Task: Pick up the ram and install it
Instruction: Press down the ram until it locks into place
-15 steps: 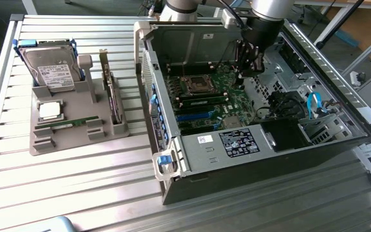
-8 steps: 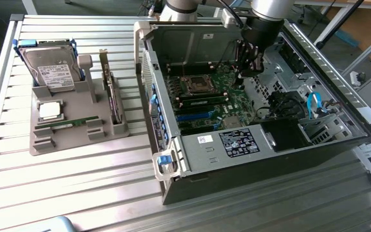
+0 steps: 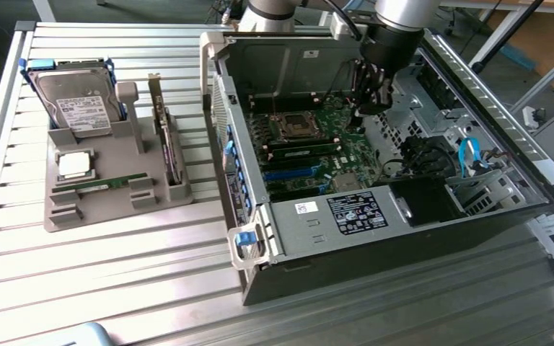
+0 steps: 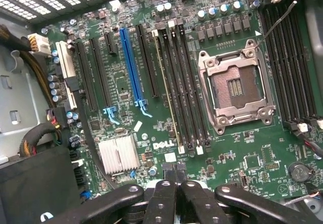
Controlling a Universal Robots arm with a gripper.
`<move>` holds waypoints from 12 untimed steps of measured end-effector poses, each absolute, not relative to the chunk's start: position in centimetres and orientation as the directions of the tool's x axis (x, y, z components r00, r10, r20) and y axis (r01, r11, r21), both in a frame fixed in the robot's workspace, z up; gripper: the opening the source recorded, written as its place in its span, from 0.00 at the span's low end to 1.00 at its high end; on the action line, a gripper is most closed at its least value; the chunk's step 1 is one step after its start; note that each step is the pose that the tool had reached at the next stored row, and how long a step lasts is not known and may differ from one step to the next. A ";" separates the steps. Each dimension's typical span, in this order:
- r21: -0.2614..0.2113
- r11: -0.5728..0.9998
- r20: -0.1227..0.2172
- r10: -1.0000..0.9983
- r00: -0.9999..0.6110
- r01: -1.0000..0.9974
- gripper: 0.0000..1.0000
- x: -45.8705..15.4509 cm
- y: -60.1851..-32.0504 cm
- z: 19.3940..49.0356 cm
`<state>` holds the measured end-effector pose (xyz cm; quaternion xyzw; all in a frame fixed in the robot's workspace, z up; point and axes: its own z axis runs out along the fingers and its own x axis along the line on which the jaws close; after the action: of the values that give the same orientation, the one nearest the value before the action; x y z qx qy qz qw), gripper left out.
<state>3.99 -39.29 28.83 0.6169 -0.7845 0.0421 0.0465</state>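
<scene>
The ram (image 4: 168,108) lies on the grey holder outside the case, beyond the closed, empty pincer (image 4: 173,183).

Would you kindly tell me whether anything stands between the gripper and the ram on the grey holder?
Yes. The gripper hangs inside the computer case, whose side wall rises between it and the ram lying on the holder.

The end effector (image 3: 371,97) hangs inside the open computer case (image 3: 374,216), above the motherboard (image 3: 320,155). Well apart from it, outside the case, a grey holder (image 3: 113,194) on the counter (image 3: 94,267) carries a hard drive (image 3: 83,104), a processor chip (image 3: 75,164) and the ram (image 3: 99,184)
</scene>
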 end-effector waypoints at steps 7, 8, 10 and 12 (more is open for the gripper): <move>-0.009 0.266 0.125 -0.956 -0.265 -0.964 0.11 4.0 -39.3 28.8; -0.009 0.270 0.125 -0.955 -0.269 -0.963 0.11 4.0 -39.3 28.8; -0.009 0.280 0.125 -0.952 -0.279 -0.960 0.11 4.0 -39.3 28.8; -0.009 0.287 0.125 -0.950 -0.286 -0.958 0.11 4.0 -39.3 28.8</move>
<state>3.99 -39.29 28.83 0.5956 -0.8008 0.0409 0.0476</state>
